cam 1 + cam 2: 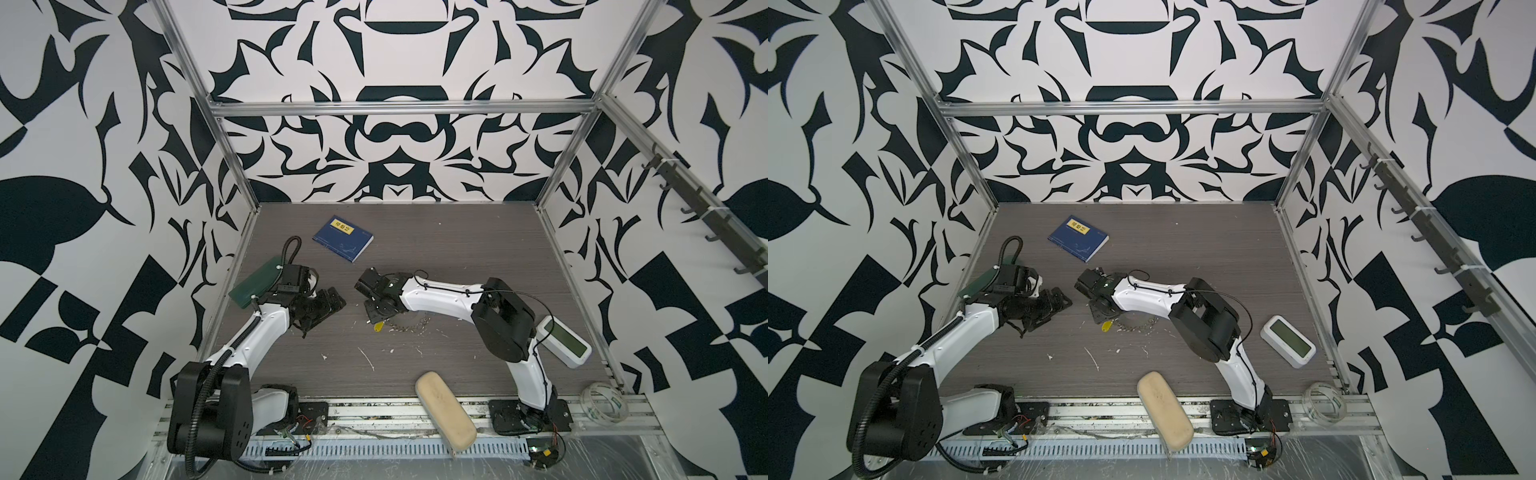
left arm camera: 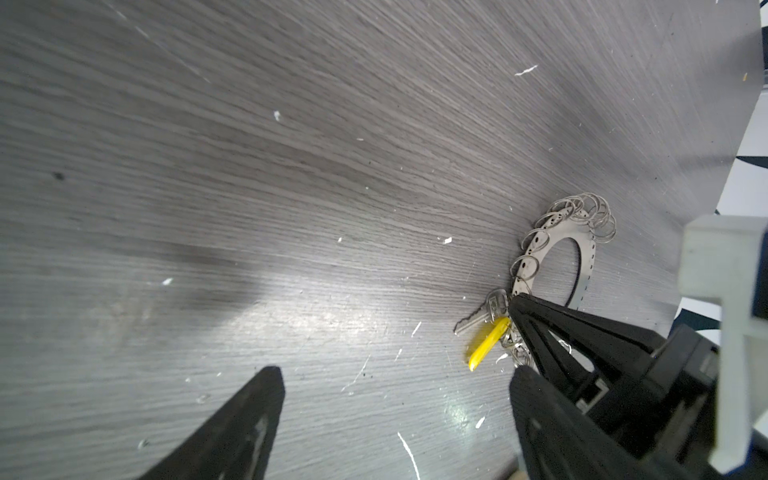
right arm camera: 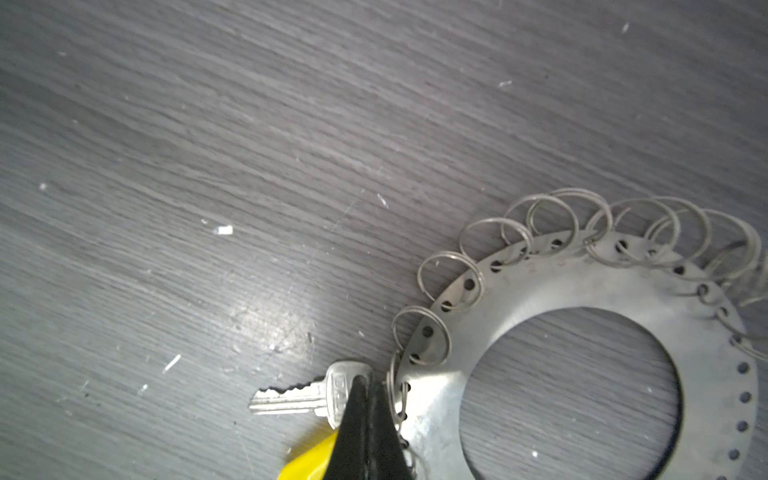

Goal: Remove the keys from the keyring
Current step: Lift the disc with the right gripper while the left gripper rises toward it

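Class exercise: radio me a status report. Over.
Left gripper open, empty. Right gripper shut at head of silver key, beside keyring. Yellow tag alongside. Nothing obstructing.

The white-and-black left arm (image 1: 266, 324) is bent at the elbow, and its black left gripper (image 2: 395, 395) is held with jaws spread wide. The right arm (image 1: 440, 291) is extended toward the middle with the wrist angled downward; the right gripper (image 3: 368, 386) is closed, fingertips pressed together.

Grey table (image 1: 457, 257): keyring (image 3: 540, 286), keys (image 2: 488, 343), book (image 1: 343, 237) (blue).
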Available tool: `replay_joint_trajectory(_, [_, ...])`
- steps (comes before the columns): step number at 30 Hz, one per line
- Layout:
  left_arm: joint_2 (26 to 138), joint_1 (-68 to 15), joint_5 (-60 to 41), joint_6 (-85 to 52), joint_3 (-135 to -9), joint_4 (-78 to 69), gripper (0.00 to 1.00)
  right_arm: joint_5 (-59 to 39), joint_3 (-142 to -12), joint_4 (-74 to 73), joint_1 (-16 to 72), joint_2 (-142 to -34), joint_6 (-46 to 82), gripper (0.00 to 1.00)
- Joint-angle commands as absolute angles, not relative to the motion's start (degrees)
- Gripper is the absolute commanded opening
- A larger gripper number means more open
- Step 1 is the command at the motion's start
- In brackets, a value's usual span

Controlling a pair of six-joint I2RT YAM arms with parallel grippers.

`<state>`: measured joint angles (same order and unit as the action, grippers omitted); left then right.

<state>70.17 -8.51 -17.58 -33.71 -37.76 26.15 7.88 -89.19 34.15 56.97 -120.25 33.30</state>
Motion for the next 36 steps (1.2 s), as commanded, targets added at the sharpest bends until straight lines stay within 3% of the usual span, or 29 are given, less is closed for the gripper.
replay_joint_trajectory(1, [67.9, -8.2, -18.8, -30.8, -40.2, 28.7, 0.89, 7.8, -90.9, 36.1, 56.7, -114.2, 33.1, 0.0])
replay_joint_trajectory(15, [50.0, -8.3, -28.3, -16.8, -47.7, 25.1, 0.86, -6.4, -81.1, 17.9, 49.8, -90.6, 40.0, 0.0])
replay_joint_trajectory(23, [48.3, -8.3, -39.9, -16.2, -51.6, 20.4, 0.77, -13.1, -74.9, 5.5, 46.8, -81.1, 45.7, 0.0])
replay_joint_trajectory(30, [50.7, -13.6, -38.4, -12.9, -52.7, 15.0, 0.76, -8.3, -71.4, 5.3, 46.1, -74.4, 48.0, 0.0])
replay_joint_trajectory(36, [54.4, -16.6, -36.5, -20.1, -55.5, 12.9, 0.76, 1.4, -63.3, -2.8, 46.1, -68.7, 56.3, 0.0])
